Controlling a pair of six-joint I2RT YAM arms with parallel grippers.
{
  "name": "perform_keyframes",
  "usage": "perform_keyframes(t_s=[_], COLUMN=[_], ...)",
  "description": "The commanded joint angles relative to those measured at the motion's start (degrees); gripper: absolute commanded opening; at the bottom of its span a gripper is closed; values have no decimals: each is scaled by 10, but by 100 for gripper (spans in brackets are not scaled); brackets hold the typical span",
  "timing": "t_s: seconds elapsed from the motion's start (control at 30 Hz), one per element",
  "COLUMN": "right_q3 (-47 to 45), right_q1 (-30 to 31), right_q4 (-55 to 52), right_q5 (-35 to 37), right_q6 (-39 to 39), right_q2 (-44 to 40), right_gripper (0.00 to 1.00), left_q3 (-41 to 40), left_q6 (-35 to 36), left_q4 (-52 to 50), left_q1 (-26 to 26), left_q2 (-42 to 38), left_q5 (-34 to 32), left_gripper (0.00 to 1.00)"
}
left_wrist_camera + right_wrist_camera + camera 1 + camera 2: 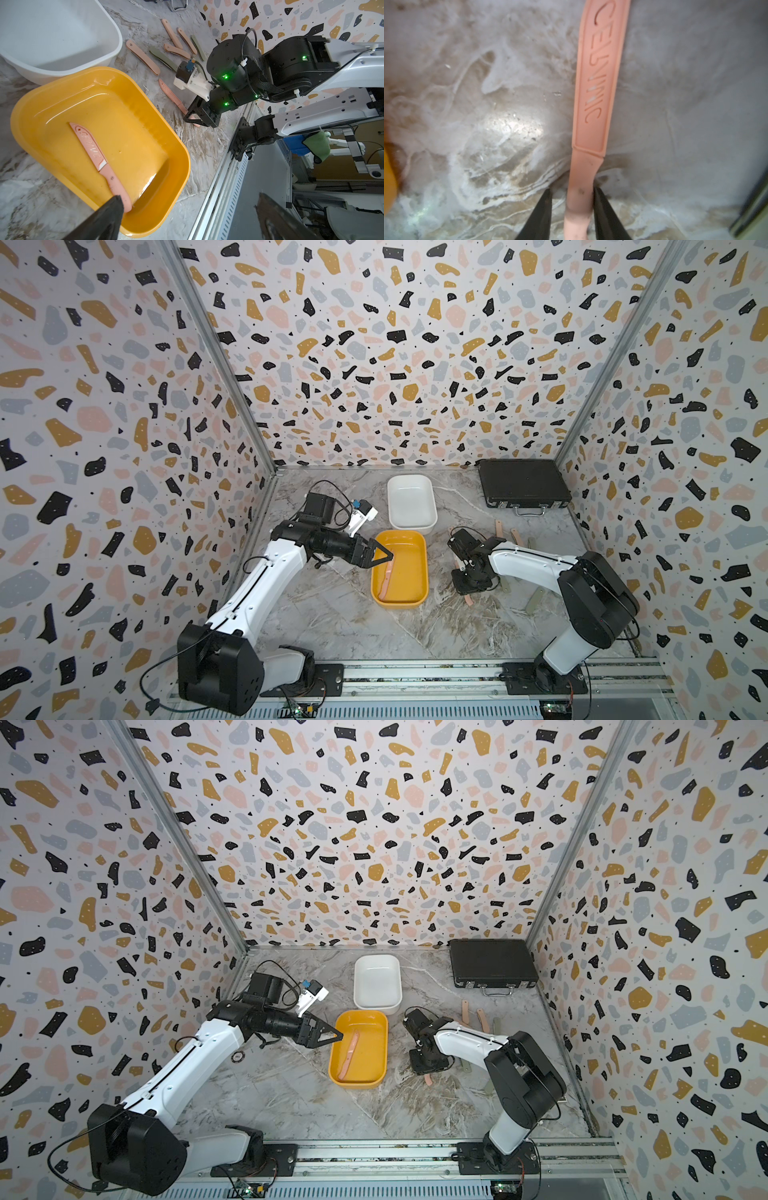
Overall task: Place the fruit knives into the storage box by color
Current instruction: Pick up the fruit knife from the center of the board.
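Along the near edge runs the metal rail that carries both arm bases. Beyond it, a broad stretch of bare marble tabletop lies open up to the yellow box. One pink knife lies aslant on that box's floor. The left gripper hangs over the box's left rim near the knife's blade tip, jaws spread wide and holding nothing.

Right of the box, past a clear strip of marble, the right gripper points down astride the handle of a second pink knife. Its jaws are slightly parted with a gap on one side, so the handle is not clamped. The arm hides most of this knife in both top views.

Behind the arm, loose pink knives and loose green knives lie scattered toward the right wall, several cut off by the arm. The white box sits just behind the yellow one, and whether they touch cannot be told. The black case fills the far right corner.
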Motion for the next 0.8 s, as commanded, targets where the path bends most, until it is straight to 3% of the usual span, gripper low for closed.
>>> perform_keyframes(t_s=[0.0,0.77], right_q3=[-9,-8], right_q1=[1,10], right_q4=[-28,-31], right_q5=[9,16], right_q6=[4,6], right_q2=[-16,11], right_gripper=[36,30], left_q3=[-6,-7], left_q6=[14,15], left_q4=[2,2], left_q1=[3,7], left_q2=[-3,-3], left_q5=[0,2], left_gripper=[100,100])
